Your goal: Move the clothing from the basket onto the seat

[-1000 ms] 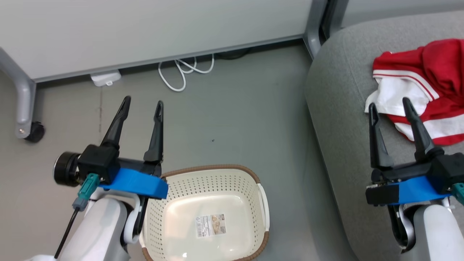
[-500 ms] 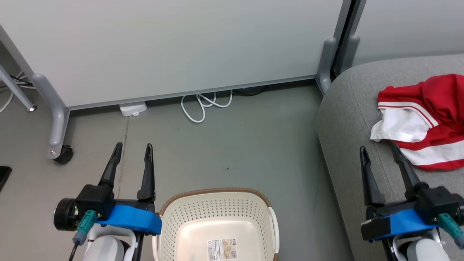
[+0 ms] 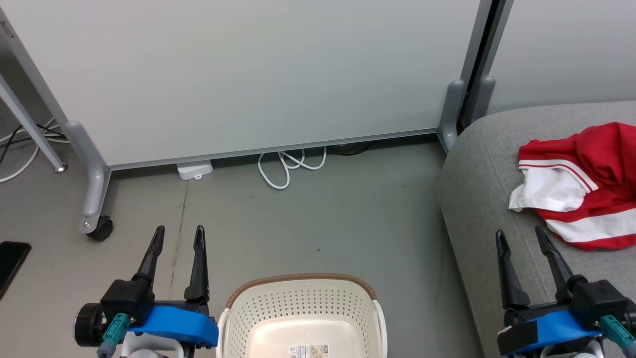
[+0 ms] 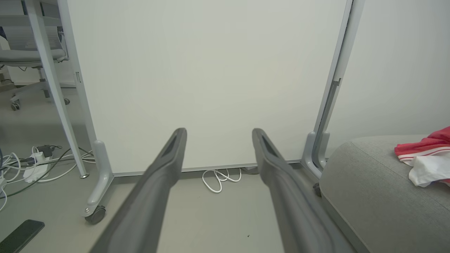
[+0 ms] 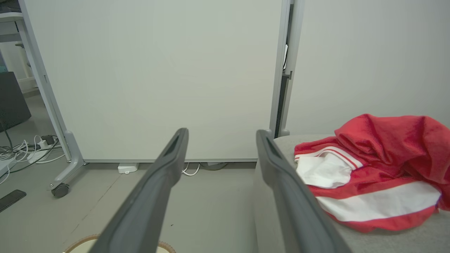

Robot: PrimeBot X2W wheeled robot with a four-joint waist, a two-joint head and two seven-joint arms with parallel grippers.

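Observation:
The red and white clothing lies crumpled on the grey seat at the right; it also shows in the right wrist view and at the edge of the left wrist view. On the floor at the bottom centre stands the cream basket, holding no clothing, only a label on its bottom. My left gripper is open beside the basket's left rim, over the floor. My right gripper is open above the seat's front edge, short of the clothing and apart from it.
A white partition panel on grey wheeled legs stands ahead. A white cable loop and a power adapter lie at its foot. A dark phone rests on the floor at the left. Cables trail further left.
The head camera has tilted up, so the basket and both grippers sit lower in view. Both grippers stay open; the right one has drawn back from the clothing.

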